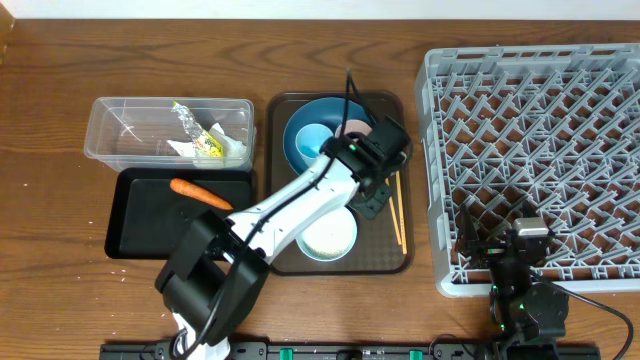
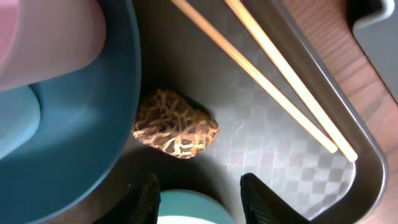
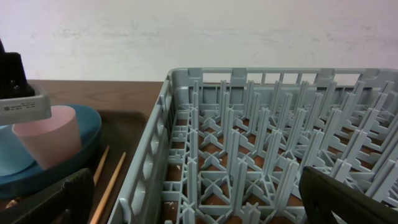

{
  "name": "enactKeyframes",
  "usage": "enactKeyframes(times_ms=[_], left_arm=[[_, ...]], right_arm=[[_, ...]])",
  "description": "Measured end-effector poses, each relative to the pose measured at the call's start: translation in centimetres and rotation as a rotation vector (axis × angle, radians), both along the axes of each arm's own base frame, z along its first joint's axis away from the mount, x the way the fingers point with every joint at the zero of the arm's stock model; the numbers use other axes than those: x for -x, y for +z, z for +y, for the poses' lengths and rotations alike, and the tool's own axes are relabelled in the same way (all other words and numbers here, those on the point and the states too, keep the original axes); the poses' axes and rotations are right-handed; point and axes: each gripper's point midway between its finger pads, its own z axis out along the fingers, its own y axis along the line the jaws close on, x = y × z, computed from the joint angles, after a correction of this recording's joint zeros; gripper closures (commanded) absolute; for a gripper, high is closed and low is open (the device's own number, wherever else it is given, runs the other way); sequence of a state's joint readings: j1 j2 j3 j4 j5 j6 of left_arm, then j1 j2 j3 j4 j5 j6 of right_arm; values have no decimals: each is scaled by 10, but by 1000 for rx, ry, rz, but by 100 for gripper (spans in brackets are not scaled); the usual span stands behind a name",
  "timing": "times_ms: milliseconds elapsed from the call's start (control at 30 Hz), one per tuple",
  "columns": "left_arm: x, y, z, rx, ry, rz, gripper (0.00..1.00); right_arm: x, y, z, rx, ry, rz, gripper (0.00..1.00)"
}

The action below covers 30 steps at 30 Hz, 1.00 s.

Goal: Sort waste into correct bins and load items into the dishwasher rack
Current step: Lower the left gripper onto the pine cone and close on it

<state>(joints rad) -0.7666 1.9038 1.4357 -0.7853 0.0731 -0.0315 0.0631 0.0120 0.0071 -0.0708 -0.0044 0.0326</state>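
My left gripper [image 1: 372, 195] [image 2: 202, 199] hangs open over the brown serving tray [image 1: 385, 260], nothing between its fingers. Just ahead of the fingertips lies the brown textured lump [image 2: 176, 123], untouched, beside the dark blue plate [image 2: 81, 124]. The white bowl [image 1: 328, 238] [image 2: 199, 210] sits under the jaws. Two chopsticks [image 1: 397, 215] [image 2: 280, 81] lie along the tray's right side. A pinkish cup [image 3: 48, 135] and a light blue cup [image 1: 310, 145] stand on the plate [image 1: 300, 115]. My right gripper [image 1: 495, 245] [image 3: 199, 199] is wide open above the grey rack [image 1: 540, 150] [image 3: 261, 143], at its front left corner.
The clear tub [image 1: 100, 130] at back left holds the silver-yellow wrapper [image 1: 200, 135] and white paper [image 1: 183, 149]. In front of it the black tray [image 1: 150, 225] holds the carrot [image 1: 200, 192]. My left arm crosses above the serving tray's left half.
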Motion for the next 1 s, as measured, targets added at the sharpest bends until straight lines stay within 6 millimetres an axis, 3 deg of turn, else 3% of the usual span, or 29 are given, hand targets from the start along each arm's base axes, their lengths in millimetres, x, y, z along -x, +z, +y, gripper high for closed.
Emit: enactKeyframes(times_ms=[400,500,800,1000], left_arm=[[-16,1,14,16,264,0,57],[-18,1,15,22,304,1,63],[-17,-7,15,14,324,20,68],[-16,-6,8,40,246,27,67]], right_arm=[[0,0,0,0,0,0,1],[0,0,0,0,0,0,1],[0,0,0,0,0,0,1],[0,0,0,0,0,0,1]])
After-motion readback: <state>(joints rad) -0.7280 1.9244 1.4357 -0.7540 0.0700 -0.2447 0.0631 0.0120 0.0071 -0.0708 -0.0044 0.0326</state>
